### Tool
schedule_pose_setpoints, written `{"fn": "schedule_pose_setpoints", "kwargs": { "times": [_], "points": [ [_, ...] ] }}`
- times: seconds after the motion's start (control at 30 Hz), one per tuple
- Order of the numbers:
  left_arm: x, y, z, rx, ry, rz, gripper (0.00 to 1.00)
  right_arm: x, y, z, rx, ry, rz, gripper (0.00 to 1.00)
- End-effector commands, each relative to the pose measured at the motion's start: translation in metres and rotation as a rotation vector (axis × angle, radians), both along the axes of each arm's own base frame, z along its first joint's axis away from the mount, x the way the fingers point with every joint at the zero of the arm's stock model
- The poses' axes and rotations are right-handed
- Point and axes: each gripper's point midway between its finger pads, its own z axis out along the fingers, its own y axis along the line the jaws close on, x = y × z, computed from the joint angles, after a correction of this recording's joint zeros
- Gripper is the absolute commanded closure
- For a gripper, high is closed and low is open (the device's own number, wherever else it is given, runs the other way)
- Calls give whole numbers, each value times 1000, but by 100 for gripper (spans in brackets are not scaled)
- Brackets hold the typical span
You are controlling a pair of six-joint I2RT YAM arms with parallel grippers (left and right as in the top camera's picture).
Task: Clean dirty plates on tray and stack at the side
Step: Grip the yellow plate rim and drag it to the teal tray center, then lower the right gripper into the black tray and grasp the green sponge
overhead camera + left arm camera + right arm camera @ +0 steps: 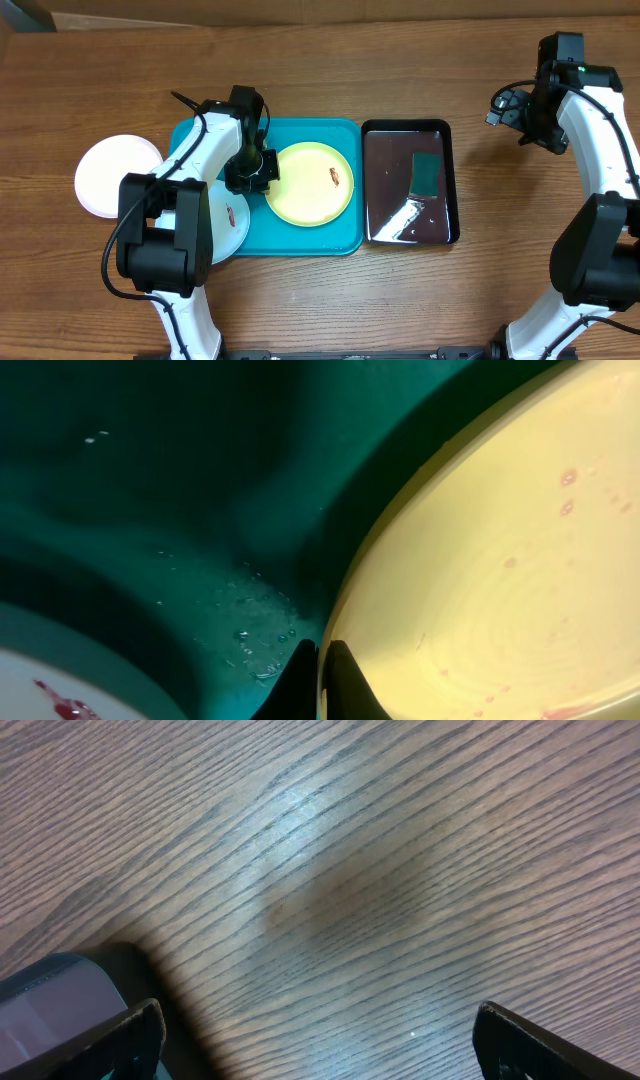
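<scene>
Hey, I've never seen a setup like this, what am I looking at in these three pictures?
Two white robot arms sit at a wooden table. One picture looks down from above; the other two come from cameras on each wrist. On the table lies a turquoise rectangular plastic tray holding a round yellow-green plastic plate with a reddish speck. A white round plate lies left of the tray, and a glossy black pan right of it. The left claw is shut on the yellow-green plate's rim. The right claw is open above bare wood.

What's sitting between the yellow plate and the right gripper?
The black pan, then bare table, lie between the yellow plate and right gripper, overhead view.
</scene>
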Motion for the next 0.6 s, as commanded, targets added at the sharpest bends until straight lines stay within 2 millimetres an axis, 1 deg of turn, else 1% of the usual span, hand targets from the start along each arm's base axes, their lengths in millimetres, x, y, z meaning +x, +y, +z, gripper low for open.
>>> {"fn": "schedule_pose_setpoints", "kwargs": {
  "times": [0.0,0.27,0.57],
  "points": [
    [10,13,-3,85,-31,58,96,2,1,9,2,-26,-2,0],
    [21,11,-3,77,-75,62,96,2,1,9,2,-26,-2,0],
    [22,12,-3,80,-78,62,96,2,1,9,2,-26,-2,0]
  ]
}}
